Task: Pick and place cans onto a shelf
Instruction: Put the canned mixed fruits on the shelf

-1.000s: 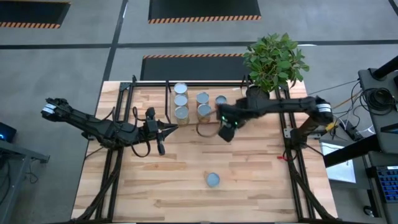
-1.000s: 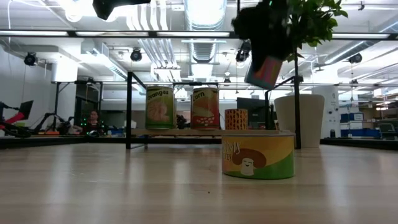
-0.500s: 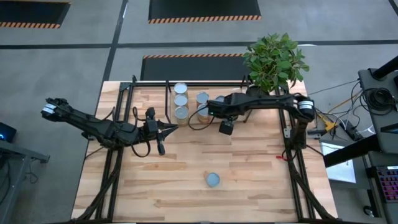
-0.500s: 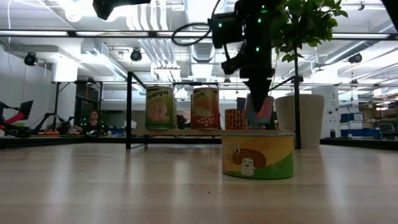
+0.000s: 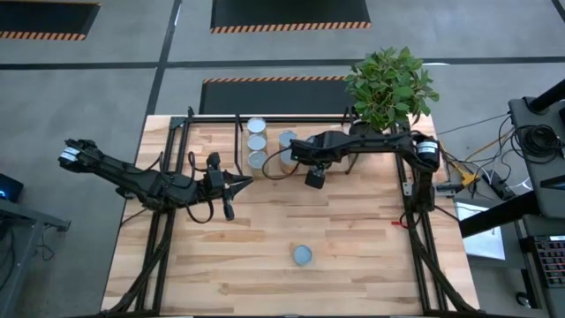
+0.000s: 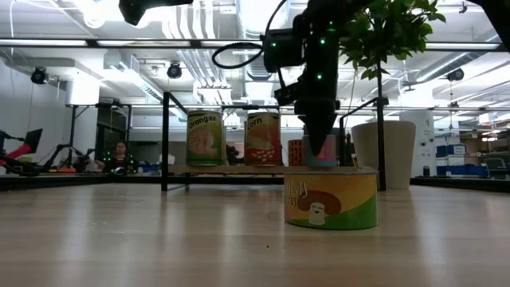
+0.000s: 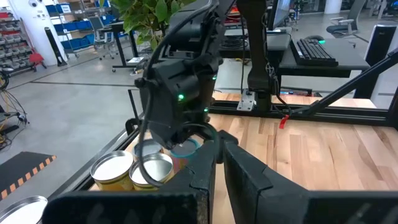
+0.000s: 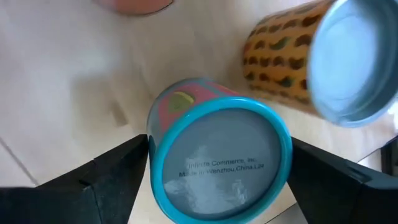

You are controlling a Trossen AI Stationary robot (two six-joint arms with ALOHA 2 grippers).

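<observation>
My right gripper (image 6: 322, 143) reaches down over the shelf (image 6: 239, 168), shut on a pink can with a teal rim (image 8: 221, 158). The can is next to an orange patterned can (image 8: 311, 56) on the board. More cans stand on the shelf: a row of three (image 5: 256, 143) and two beside it (image 5: 287, 139). In the low view they show as an oranges can (image 6: 203, 138) and a corn can (image 6: 263, 138). A mushroom can (image 6: 330, 199) stands alone on the table (image 5: 302, 255). My left gripper (image 5: 233, 184) is shut and empty, left of the shelf. My right gripper pinches the pink can's round side wall (image 8: 152, 146) between its two fingers (image 8: 112, 180), one on each side near the top rim. The fingers come from above, pointing down. The can is upright, its bottom at the shelf board; whether it rests there I cannot tell.
A leafy plant (image 5: 388, 84) in a white pot (image 6: 384, 151) stands at the shelf's right end, close to my right arm. Black shelf bars (image 5: 238, 141) rise around the board. The wooden table (image 5: 371, 256) stretches toward the near edge.
My right gripper has come down and toward the table's back with the pink can, from high above the shelf's right part to the level of the shelf board. The can was tilted in the hold and is now upright.
</observation>
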